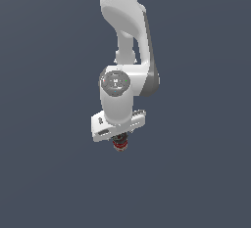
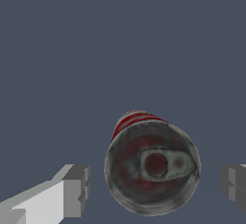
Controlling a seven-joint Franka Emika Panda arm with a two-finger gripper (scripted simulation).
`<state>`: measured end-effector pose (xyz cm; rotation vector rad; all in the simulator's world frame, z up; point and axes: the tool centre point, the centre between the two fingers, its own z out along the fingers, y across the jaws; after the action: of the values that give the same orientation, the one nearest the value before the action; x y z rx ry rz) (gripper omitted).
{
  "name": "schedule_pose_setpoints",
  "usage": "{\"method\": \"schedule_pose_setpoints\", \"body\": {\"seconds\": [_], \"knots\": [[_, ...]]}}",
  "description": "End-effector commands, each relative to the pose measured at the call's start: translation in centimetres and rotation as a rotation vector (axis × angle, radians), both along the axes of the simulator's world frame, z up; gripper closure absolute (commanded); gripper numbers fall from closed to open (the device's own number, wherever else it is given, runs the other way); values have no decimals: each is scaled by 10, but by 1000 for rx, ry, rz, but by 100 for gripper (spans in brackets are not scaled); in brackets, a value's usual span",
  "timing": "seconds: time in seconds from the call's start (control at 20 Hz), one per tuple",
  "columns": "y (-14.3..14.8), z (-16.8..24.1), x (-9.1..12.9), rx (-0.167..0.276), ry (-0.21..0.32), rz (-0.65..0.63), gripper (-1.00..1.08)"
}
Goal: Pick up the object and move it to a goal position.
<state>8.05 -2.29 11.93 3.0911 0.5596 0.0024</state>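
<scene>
The object is a tiny can (image 1: 120, 145) with a red label band, seen just under the white gripper (image 1: 119, 139) in the exterior view. In the wrist view the can (image 2: 151, 165) stands end-on, its dark top with a pull tab facing the camera and red and white stripes on its side. The gripper (image 2: 156, 187) straddles it. One grey fingertip (image 2: 77, 189) and the other (image 2: 234, 184) each stand a small gap away from the can's rim. The jaws are open around the can and do not touch it.
A flat, plain blue-grey surface (image 1: 49, 173) fills both views. The white arm (image 1: 125, 36) comes down from the top centre of the exterior view. No other object or goal marker shows.
</scene>
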Motion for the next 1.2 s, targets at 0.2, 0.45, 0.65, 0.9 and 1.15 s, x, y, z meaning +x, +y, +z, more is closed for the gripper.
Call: {"method": "schedule_pose_setpoints", "body": {"seconds": [0.2, 0.45, 0.65, 0.9, 1.15], "knots": [[0, -33, -1, 0, 2, 3, -92], [0, -43, -1, 0, 2, 3, -92], [0, -42, 0, 0, 2, 3, 108], [0, -42, 0, 0, 2, 3, 108], [0, -43, 0, 0, 3, 3, 108]]}}
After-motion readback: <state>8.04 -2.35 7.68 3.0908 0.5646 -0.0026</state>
